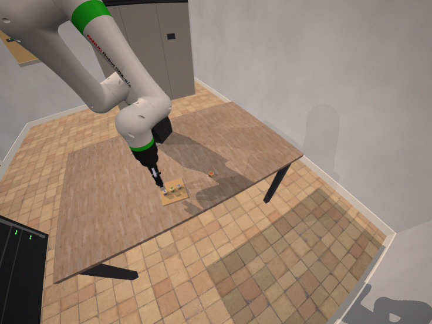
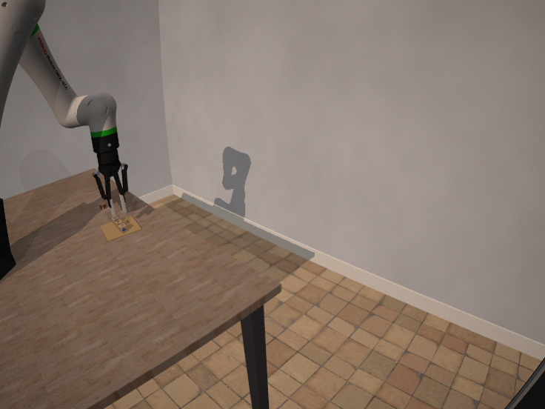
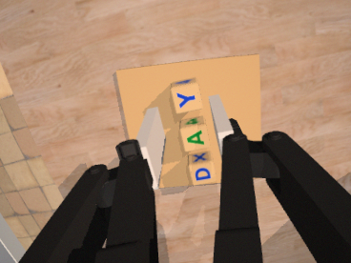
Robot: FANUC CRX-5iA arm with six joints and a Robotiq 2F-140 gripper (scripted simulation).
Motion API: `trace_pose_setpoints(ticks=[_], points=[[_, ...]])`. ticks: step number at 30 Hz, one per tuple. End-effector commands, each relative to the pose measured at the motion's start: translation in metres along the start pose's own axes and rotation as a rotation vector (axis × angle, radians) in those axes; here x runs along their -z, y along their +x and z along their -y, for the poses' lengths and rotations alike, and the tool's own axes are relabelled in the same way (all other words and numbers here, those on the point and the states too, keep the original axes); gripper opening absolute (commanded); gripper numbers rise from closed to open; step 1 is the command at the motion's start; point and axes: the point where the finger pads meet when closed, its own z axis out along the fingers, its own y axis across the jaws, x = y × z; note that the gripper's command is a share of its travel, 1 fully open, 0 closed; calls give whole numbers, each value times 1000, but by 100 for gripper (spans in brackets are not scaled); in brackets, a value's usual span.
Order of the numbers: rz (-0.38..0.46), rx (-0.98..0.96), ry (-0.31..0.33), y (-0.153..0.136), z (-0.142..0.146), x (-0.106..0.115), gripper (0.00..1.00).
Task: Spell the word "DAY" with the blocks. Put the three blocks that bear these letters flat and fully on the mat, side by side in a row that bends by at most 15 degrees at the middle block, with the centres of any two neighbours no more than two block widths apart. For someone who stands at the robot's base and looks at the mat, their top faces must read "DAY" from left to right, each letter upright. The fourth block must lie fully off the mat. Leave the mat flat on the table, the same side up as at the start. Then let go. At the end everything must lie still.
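In the top view the arm (image 1: 115, 49) (image 2: 48, 78) hides part of the desk's (image 1: 104, 209) (image 2: 175, 307) (image 3: 296, 33) far edge; the fourth block (image 1: 211, 174) (image 2: 103, 205), between that edge and the near one, has a marking too small to read; the exterior view crops the desk's left side

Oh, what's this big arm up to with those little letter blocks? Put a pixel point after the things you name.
The robot arm is spelling "DAY". The D block (image 3: 202, 174), the A block (image 3: 195, 137) and the Y block (image 3: 186, 99) sit in a row on the mat (image 1: 175, 200) (image 2: 109, 234) (image 3: 234, 73). Its fingers (image 1: 161, 187) (image 2: 118, 214) are parted above them, holding nothing. A fourth block (image 1: 211, 174) (image 2: 103, 205) lies off the mat.
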Motion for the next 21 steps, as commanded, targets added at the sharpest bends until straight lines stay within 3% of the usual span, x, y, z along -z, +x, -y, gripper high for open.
trace_pose_setpoints(ticks=[1,9,10,21], points=[[0,0,-1,0,0,13,25],[0,0,-1,0,0,18,25],[0,0,-1,0,0,18,100],[0,0,-1,0,0,18,100]])
